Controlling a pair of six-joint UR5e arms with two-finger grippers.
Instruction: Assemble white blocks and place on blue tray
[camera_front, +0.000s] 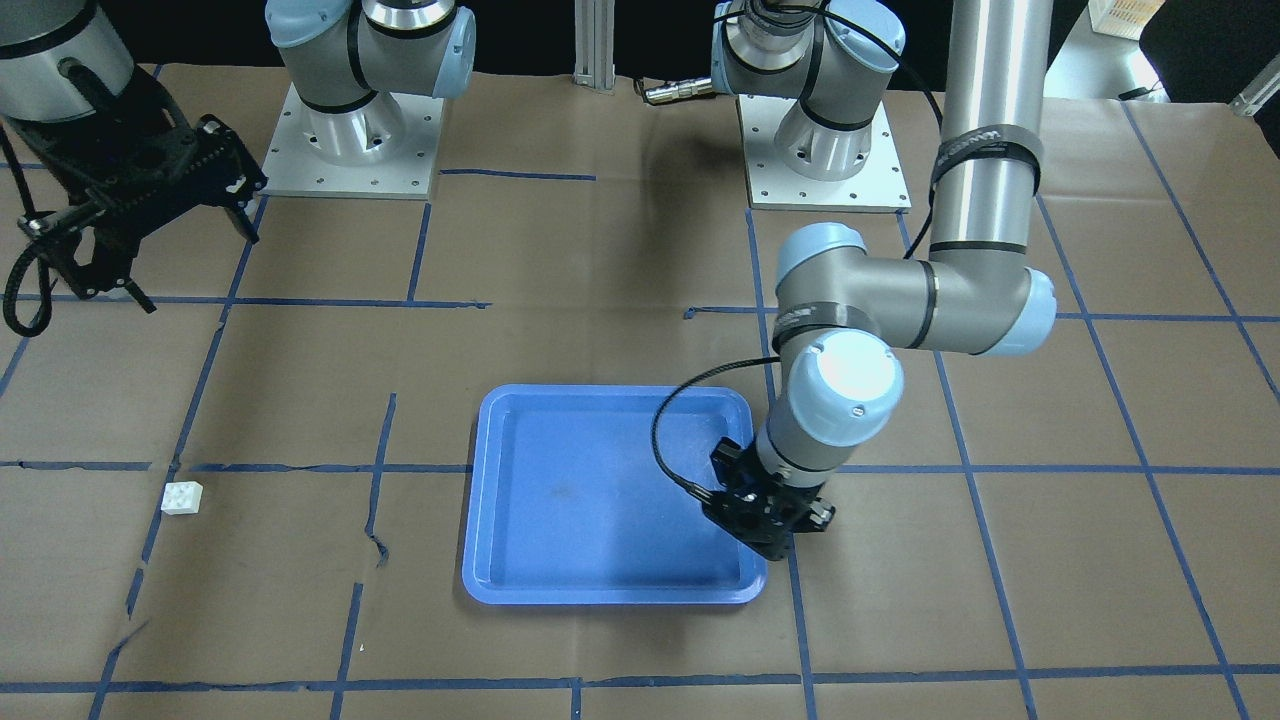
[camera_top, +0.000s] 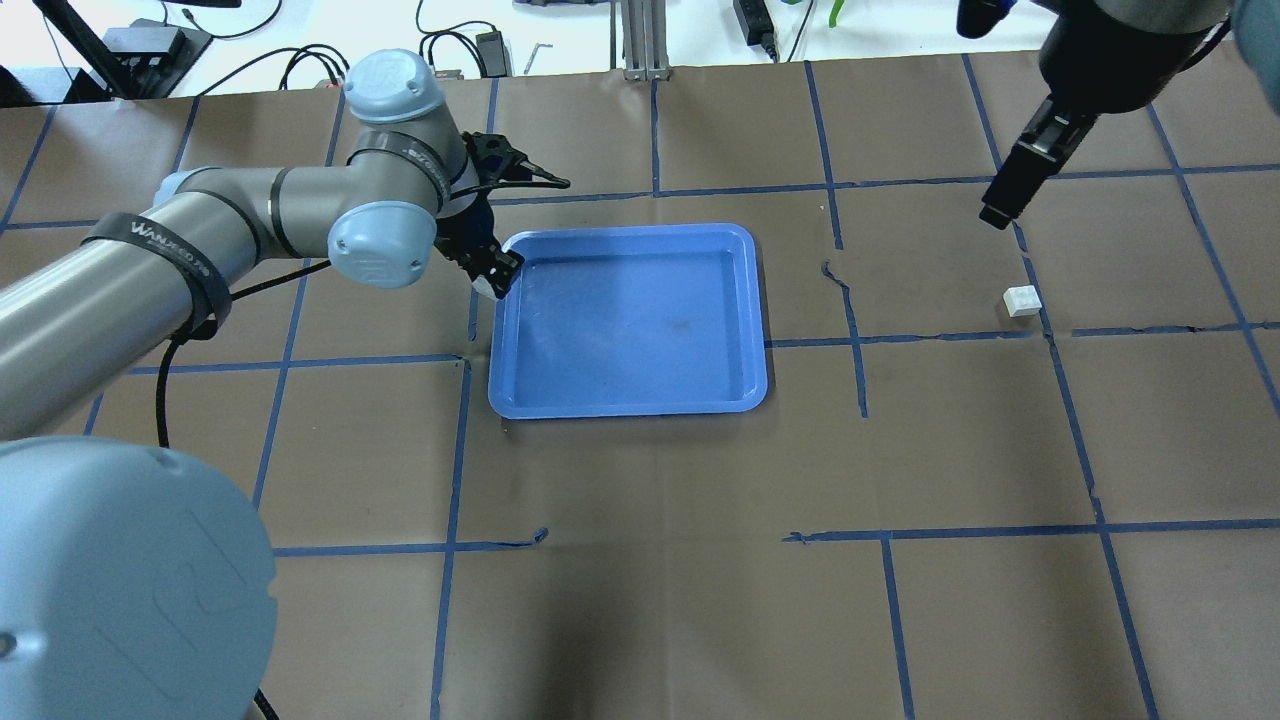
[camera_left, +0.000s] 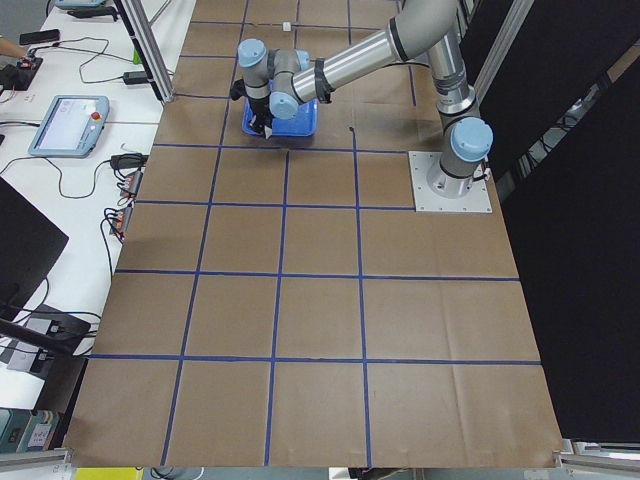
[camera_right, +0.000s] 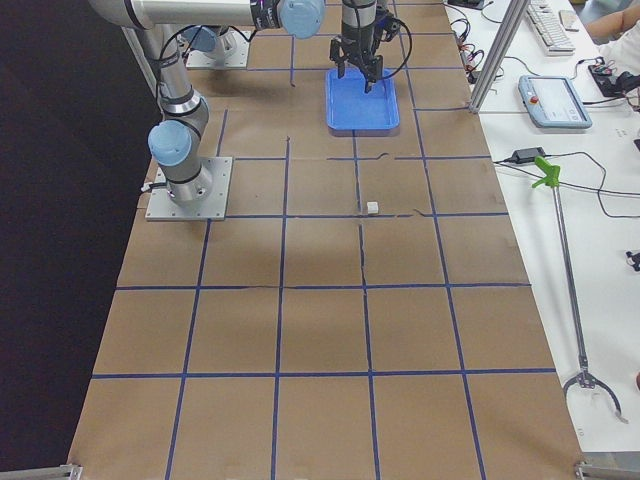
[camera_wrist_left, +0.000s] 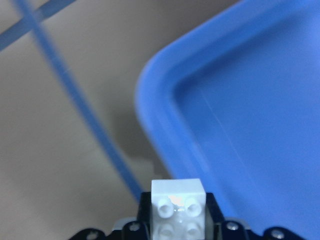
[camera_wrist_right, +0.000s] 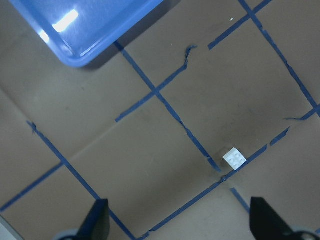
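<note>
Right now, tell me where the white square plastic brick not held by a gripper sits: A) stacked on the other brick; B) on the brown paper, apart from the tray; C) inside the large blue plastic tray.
B: the loose white brick lies on the brown paper, well clear of the blue tray; the left gripper holds the other brick.

The worktop (camera_top: 640, 620) is covered in brown paper, marked into squares by blue tape lines (camera_top: 450, 450) that are wrinkled in places. The blue tray (camera_top: 628, 410) lies flat near the middle. One white block (camera_top: 1022, 300) sits studs-up on the robot's right side, well apart from the tray and just beside a tape line. Two metal base plates (camera_front: 400, 170) sit at the robot's edge.
</note>
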